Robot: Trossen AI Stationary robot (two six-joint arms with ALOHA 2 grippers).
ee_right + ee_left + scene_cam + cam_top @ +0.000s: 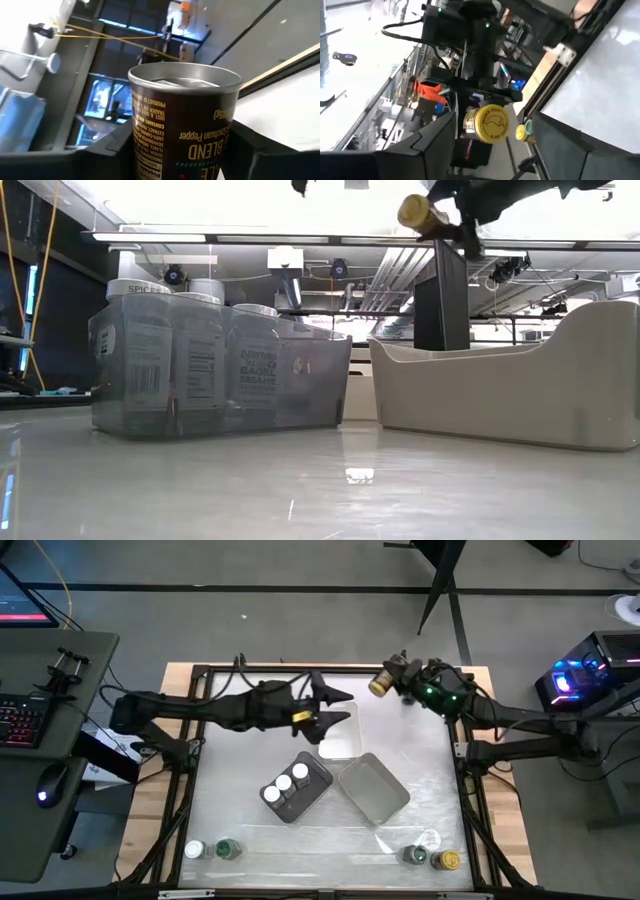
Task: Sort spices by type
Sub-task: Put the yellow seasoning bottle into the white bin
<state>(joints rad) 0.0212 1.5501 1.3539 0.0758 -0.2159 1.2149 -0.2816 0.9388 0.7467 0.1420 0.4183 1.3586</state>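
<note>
Held jar: my right hand (392,680) is clamped on a yellow-lidded pepper jar (381,682), up in the air over the counter's far right.
Jar axis: roughly level, lid end pointing toward the left arm.
Left hand (325,712): spread wide, holding nothing, facing that lid across a clear gap.
White tray (342,732): just below the left hand.
Nearer arm: the left, I judge, if this is a handover.
Other jars: three white-lidded in the grey tray (297,786); the rest along the near edge.
</note>
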